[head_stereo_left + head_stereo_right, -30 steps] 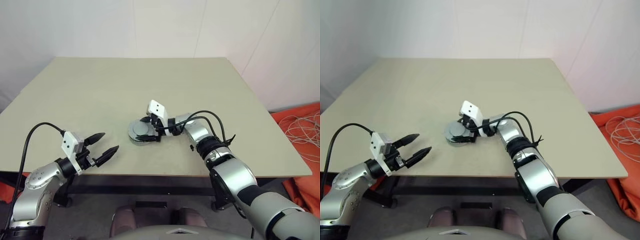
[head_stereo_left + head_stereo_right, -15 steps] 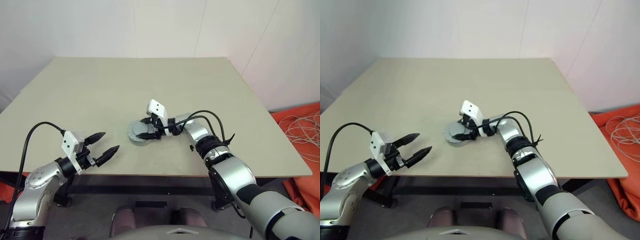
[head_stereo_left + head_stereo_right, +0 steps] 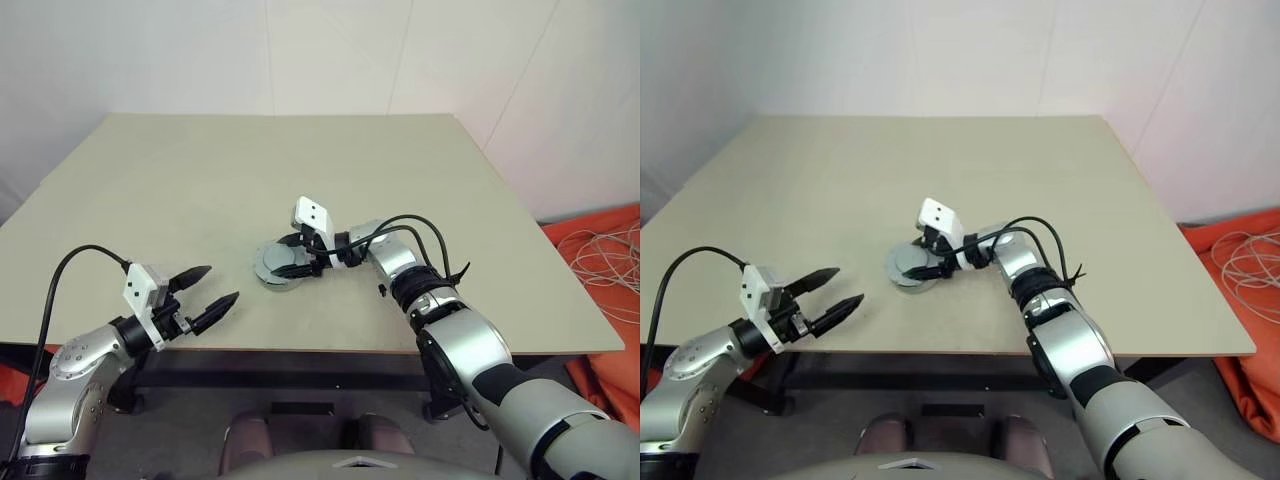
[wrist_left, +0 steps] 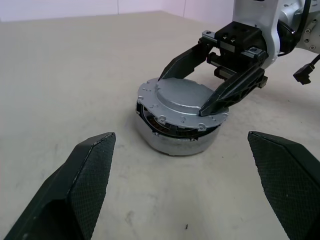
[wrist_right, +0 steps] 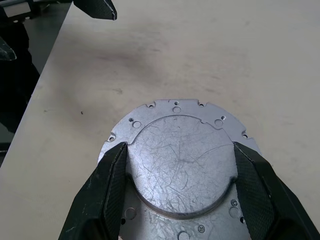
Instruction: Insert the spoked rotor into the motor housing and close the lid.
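Near table (image 3: 150, 190) centre: motor housing (image 4: 175, 142), flat, axis vertical, windings showing at side. Lid (image 4: 182, 97): scratched grey disc atop it, slightly askew, clasped by right gripper (image 4: 187, 92). Left gripper (image 3: 210, 293) spread, empty, well apart.

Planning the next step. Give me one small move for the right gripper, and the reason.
Probably nudge the lid sideways until it centres, then press it down. The right gripper grips the lid's raised centre with both fingers, but the lid sits offset on the housing, overhanging one side, with dark windings showing under its edge. The left gripper hangs open, apart.
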Controlling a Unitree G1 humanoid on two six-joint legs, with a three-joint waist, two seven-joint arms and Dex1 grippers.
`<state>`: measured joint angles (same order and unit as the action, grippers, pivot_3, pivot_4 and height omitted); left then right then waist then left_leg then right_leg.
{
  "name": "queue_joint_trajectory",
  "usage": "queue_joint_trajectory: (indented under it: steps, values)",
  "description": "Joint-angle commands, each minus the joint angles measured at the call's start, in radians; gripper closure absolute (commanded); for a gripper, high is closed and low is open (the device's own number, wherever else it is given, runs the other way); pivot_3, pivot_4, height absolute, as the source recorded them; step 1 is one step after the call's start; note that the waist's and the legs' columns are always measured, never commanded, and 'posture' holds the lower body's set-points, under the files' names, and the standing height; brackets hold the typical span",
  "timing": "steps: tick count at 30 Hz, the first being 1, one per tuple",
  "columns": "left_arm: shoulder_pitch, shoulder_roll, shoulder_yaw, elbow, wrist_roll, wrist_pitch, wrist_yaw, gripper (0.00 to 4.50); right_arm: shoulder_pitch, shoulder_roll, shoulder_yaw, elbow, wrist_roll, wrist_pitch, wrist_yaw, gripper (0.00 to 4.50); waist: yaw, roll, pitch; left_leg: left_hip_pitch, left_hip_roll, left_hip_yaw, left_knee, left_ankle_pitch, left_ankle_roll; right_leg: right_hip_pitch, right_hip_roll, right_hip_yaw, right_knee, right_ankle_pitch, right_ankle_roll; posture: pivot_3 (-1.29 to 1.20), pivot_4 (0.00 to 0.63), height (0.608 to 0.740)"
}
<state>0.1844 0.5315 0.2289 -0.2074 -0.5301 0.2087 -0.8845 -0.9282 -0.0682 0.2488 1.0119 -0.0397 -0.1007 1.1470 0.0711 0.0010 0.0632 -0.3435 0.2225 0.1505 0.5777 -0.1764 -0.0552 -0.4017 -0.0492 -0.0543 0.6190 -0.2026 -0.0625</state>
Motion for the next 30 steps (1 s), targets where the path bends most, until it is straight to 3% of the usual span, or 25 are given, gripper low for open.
queue_joint_trajectory:
  steps: [1, 30]
  values:
    - [0.010, -0.001, 0.006, -0.043, -0.018, -0.002, -0.001, 0.00, -0.037, 0.005, -0.006, -0.007, -0.004, 0.003, -0.017, 1.39, 0.000, 0.000, 0.000, 0.000, 0.000, 0.000, 0.000, 0.000, 0.000, 0.000, 0.000, 0.000, 0.000, 0.000, 0.000, 0.00, 0.000, 0.740]
    - [0.015, -0.002, 0.001, -0.058, -0.022, 0.020, -0.003, 0.00, -0.024, 0.007, 0.018, 0.042, -0.056, 0.074, -0.054, 1.39, 0.000, 0.000, 0.000, 0.002, 0.000, 0.000, 0.001, 0.000, 0.000, 0.002, 0.000, 0.000, 0.000, 0.000, 0.000, 0.00, 0.000, 0.740]
